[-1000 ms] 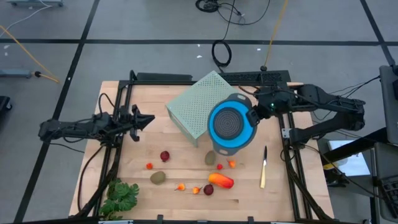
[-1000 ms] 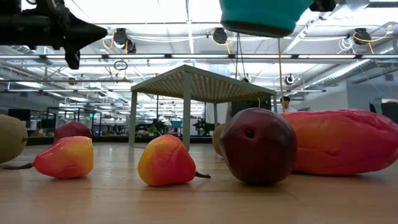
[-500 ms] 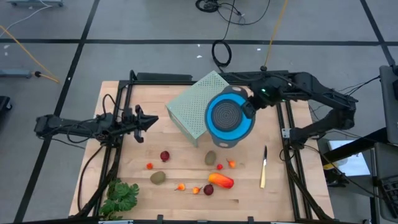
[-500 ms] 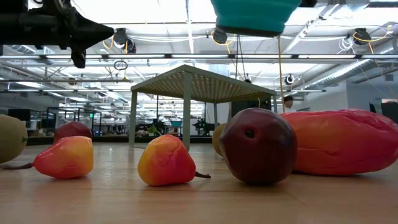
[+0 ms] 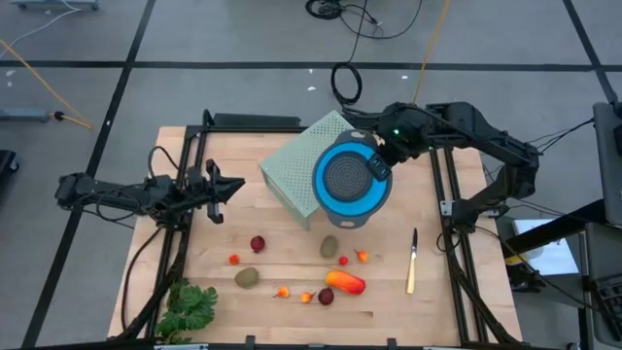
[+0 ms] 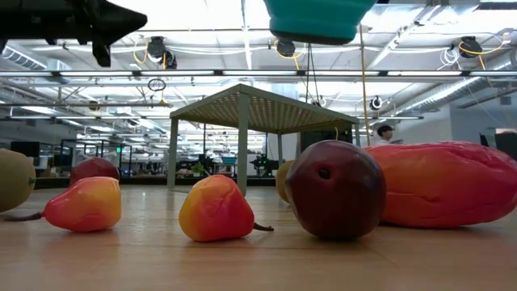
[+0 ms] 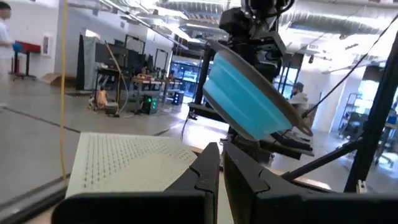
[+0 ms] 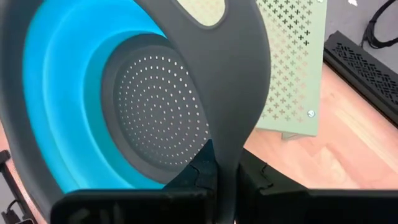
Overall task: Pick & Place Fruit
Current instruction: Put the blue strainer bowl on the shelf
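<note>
My right gripper (image 5: 381, 161) is shut on a blue colander with a grey rim (image 5: 352, 183), held in the air above the near right part of a pale green perforated stand (image 5: 301, 165). The fruit lies on the table nearer the front. It includes a long orange-red piece (image 5: 345, 282), two oval brown-green pieces (image 5: 329, 247) (image 5: 247, 277), dark red balls (image 5: 258, 243) (image 5: 326, 297) and several tiny orange and red ones (image 5: 233, 259). My left gripper (image 5: 236, 186) hovers shut and empty over the table's left side, pointing toward the stand. My right gripper pinches the colander's flat grey handle tab (image 8: 235, 127) at the rim between its two fingers. The fingers (image 8: 202, 177) come slanting down from the table's far right. The colander hangs lifted clear of the table and stand, tilted, with its perforated inside (image 8: 155, 118) showing.
A slim yellow-handled knife (image 5: 412, 261) lies near the right rail. A green leafy bunch (image 5: 190, 306) sits at the front left corner. Black frame rails (image 5: 452, 253) run along both sides of the wooden table (image 5: 292, 326).
My right gripper has carried the colander up and toward the table's left and far edge, so it now hangs more over the green stand, and its wrist has rolled. My left gripper has risen a little. The fruit has stayed where it was.
</note>
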You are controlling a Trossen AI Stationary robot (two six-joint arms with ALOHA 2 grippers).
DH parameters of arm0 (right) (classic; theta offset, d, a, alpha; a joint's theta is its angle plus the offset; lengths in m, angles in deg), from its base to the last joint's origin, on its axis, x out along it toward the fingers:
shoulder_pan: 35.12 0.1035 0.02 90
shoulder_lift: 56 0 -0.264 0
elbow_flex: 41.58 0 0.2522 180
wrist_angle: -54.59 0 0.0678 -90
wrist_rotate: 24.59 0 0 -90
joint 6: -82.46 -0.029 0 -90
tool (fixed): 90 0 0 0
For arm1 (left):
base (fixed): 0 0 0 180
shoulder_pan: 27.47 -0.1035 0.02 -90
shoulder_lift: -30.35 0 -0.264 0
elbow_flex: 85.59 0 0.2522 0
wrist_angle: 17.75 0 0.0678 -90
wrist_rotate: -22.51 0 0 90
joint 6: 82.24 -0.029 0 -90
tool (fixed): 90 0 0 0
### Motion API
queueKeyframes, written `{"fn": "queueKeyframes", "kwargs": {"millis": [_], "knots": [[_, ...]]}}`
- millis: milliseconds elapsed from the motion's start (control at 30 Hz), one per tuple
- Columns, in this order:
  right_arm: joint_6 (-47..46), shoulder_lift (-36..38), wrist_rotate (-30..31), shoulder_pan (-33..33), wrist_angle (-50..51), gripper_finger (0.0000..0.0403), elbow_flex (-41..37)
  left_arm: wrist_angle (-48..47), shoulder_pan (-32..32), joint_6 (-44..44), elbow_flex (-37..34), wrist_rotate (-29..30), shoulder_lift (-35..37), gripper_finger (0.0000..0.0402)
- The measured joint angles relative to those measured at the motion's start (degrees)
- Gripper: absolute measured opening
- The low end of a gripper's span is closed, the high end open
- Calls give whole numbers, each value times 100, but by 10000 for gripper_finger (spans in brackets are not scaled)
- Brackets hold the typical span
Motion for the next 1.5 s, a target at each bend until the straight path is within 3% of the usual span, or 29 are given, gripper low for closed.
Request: {"fn": "queueKeyframes", "kwargs": {"millis": [400,800,1167,1500], "knots": [[26,1,179,0,-12,9,-23,-1164,136,-372,1601,348,-1360,21],[171,1,186,0,-106,9,-25,-1406,167,-967,2979,344,-2655,21],[321,3,204,0,-215,9,-27,-1395,436,-1096,3608,297,-3368,21],[342,25,203,0,-230,9,-27,-1408,470,-782,3614,295,-3419,21]]}}
